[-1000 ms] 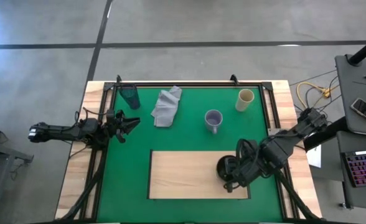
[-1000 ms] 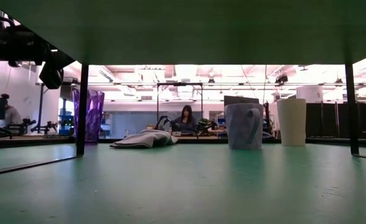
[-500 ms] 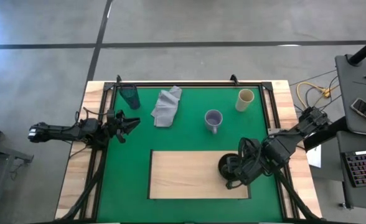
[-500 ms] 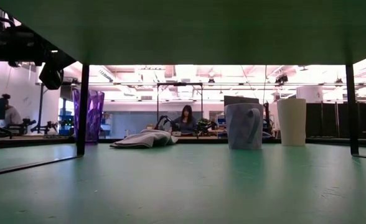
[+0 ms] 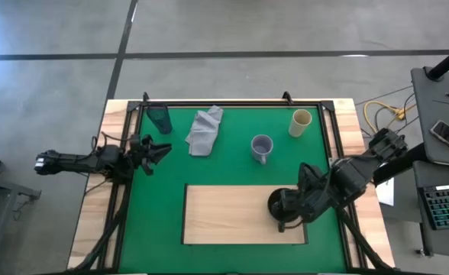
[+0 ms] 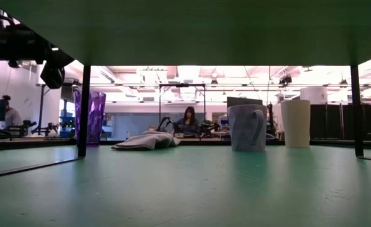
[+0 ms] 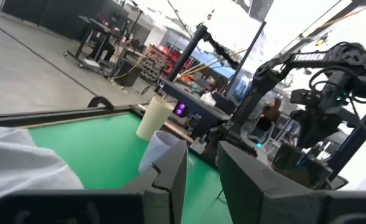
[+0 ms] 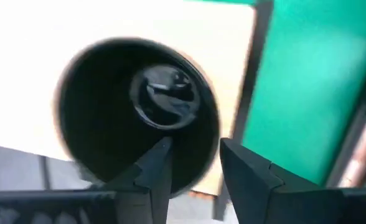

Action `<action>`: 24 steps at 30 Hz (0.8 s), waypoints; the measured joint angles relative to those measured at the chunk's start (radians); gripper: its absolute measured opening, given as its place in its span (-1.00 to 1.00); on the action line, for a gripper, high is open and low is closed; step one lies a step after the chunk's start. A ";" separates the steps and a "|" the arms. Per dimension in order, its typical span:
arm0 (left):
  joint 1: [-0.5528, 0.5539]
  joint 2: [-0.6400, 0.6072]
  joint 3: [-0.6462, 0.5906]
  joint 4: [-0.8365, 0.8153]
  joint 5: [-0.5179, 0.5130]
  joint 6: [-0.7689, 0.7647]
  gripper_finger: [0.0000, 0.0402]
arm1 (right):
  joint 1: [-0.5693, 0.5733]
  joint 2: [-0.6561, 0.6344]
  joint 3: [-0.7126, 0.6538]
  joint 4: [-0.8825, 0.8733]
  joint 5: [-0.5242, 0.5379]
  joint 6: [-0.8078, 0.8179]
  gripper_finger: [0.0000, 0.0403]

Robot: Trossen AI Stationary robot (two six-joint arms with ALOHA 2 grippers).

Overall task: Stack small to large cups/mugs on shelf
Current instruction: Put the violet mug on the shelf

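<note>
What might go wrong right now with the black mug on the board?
The black mug stands near the wooden board's right edge, so a nudge may push it onto the green mat. The right pincer straddles its rim and might drag or tip it when lifting. The left pincer waits at the table's left, uninvolved.

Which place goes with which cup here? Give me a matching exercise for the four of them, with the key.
Things:
1. black mug
2. lavender-grey mug
3. cream cup
4. teal-and-purple tumbler

Places:
A. far right corner of the green mat
B. far left corner of the mat
C. on the wooden board, at the right gripper
D. on the mat, between the grey cloth and the far right corner

Pairs: 1-C, 2-D, 3-A, 4-B
</note>
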 joint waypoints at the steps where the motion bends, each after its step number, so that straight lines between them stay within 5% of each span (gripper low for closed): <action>1: 0.000 -0.001 0.000 0.005 0.000 0.000 -0.61 | 0.001 -0.013 0.008 0.000 0.047 -0.002 -0.35; 5: 0.000 -0.001 0.001 0.018 0.000 0.000 -0.62 | -0.030 -0.073 0.039 0.002 0.324 -0.035 -0.33; 8: 0.000 0.001 0.001 0.022 0.000 0.000 -0.61 | -0.152 -0.134 0.009 0.001 0.394 -0.143 -0.36; 16: 0.000 0.000 0.001 0.022 0.000 -0.001 -0.61 | -0.661 -0.197 -0.136 0.027 0.132 -0.644 -0.38; 24: 0.000 0.001 0.001 0.022 0.000 0.000 -0.61 | -0.818 -0.193 -0.368 0.248 0.005 -0.843 -0.15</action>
